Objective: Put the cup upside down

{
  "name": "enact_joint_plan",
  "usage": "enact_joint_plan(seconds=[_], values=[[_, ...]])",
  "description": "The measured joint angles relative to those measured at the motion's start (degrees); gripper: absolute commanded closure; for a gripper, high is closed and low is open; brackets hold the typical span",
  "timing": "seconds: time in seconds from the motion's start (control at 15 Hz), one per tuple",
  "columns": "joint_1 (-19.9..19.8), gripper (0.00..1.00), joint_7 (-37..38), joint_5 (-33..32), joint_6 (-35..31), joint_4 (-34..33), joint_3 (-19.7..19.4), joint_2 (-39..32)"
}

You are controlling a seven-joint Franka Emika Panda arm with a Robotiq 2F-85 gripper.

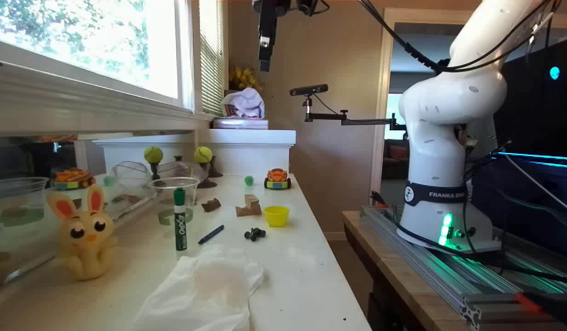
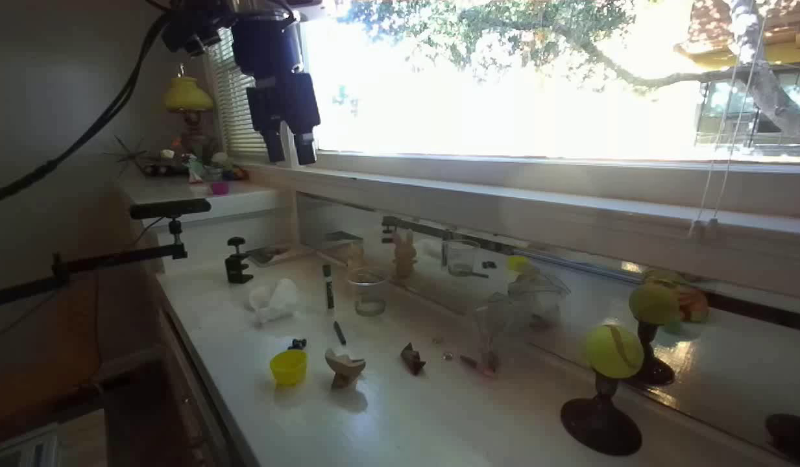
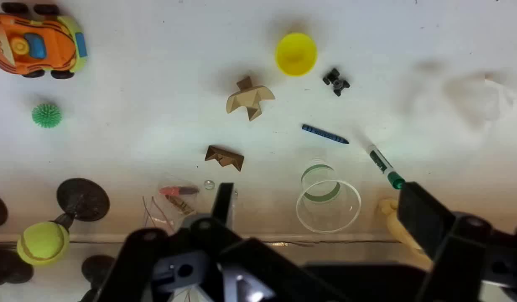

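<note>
A clear plastic cup (image 1: 166, 202) stands upright, rim up, on the white counter near the mirrored back wall. It also shows in an exterior view (image 2: 368, 295) and in the wrist view (image 3: 328, 209). A small yellow cup (image 1: 276, 217) stands open side up near the counter's front edge; it also shows in an exterior view (image 2: 288, 368) and in the wrist view (image 3: 296, 54). My gripper (image 3: 317, 186) is open and empty, high above the counter. In the wrist view the clear cup appears between its fingers. It also hangs high in both exterior views (image 1: 265, 64) (image 2: 290, 159).
A standing green marker (image 1: 180, 225), a blue crayon (image 1: 211, 234) and a bunny figure (image 1: 85, 243) are near the clear cup. Brown folded pieces (image 3: 250, 98) and a black wheeled toy (image 3: 337, 82) lie near the yellow cup. A tennis ball (image 2: 612, 351) sits on a dark stand.
</note>
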State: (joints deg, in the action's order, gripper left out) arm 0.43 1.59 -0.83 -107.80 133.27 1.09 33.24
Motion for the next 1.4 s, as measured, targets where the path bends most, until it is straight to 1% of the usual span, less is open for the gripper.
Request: enact_joint_plan(seconds=[1.13,1.4], values=[[0.1,0.00,-0.1,0.0,0.0,0.0,-0.1,-0.1],[1.6,0.00,-2.2,1.2,-0.6,0.0,-0.5,-3.1]])
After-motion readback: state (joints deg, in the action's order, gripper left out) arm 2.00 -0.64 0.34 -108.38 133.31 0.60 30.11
